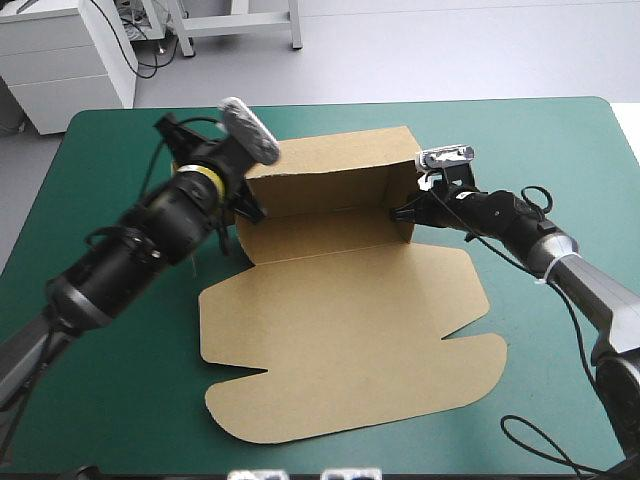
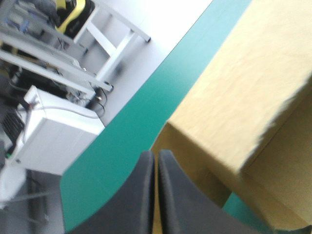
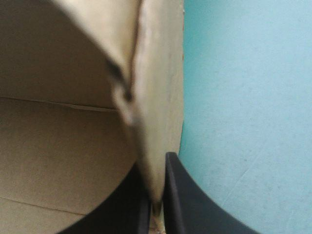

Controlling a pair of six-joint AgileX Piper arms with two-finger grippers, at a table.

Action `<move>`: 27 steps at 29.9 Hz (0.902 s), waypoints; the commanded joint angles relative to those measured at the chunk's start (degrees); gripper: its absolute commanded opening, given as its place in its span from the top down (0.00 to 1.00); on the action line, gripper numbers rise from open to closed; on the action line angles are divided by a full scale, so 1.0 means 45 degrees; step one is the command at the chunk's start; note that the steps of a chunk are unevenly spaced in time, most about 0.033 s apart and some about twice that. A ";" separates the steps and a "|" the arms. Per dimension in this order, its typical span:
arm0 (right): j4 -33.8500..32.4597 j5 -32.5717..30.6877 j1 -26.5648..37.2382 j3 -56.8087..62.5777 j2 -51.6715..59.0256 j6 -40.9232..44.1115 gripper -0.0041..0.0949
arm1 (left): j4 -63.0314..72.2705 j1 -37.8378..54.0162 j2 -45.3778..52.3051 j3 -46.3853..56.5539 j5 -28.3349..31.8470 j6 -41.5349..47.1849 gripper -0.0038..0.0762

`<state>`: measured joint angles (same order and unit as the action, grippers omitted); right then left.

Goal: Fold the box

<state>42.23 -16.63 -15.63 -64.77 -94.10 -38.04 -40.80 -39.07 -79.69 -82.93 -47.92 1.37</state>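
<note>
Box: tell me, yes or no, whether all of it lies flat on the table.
No: on the box the far walls stand raised; only the near part lies flat.

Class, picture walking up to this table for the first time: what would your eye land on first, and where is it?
The brown box dominates the middle of the teal-green cover: its near part lies flat, its far part stands up as walls. The left tool is shut on nothing, in the air above the box, and the right tool pinches the right wall, shut on the board.
</note>
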 commanded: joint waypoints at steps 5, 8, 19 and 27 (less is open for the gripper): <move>-0.0203 0.0208 0.0085 -0.0497 0.0554 0.0406 0.97 | 0.6934 0.5728 0.1967 -0.0396 0.1341 -0.2142 0.94; -0.0880 0.0128 0.0085 -0.0554 0.0554 0.1004 0.97 | 0.9490 0.8251 0.2386 -0.0396 0.1363 -0.3648 0.94; -0.1404 0.0100 0.0085 -0.0613 0.0533 0.1726 0.97 | 1.8694 1.5911 0.2445 0.2735 0.1203 -0.7301 0.94; -0.5931 -0.3326 0.0085 -0.3024 0.0239 0.5801 0.97 | 2.4607 1.6696 0.2439 0.6471 0.2221 -1.1295 0.94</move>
<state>24.19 -27.39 -15.63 -71.89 -94.89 -20.70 58.53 35.83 -70.29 -55.18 -40.24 -43.72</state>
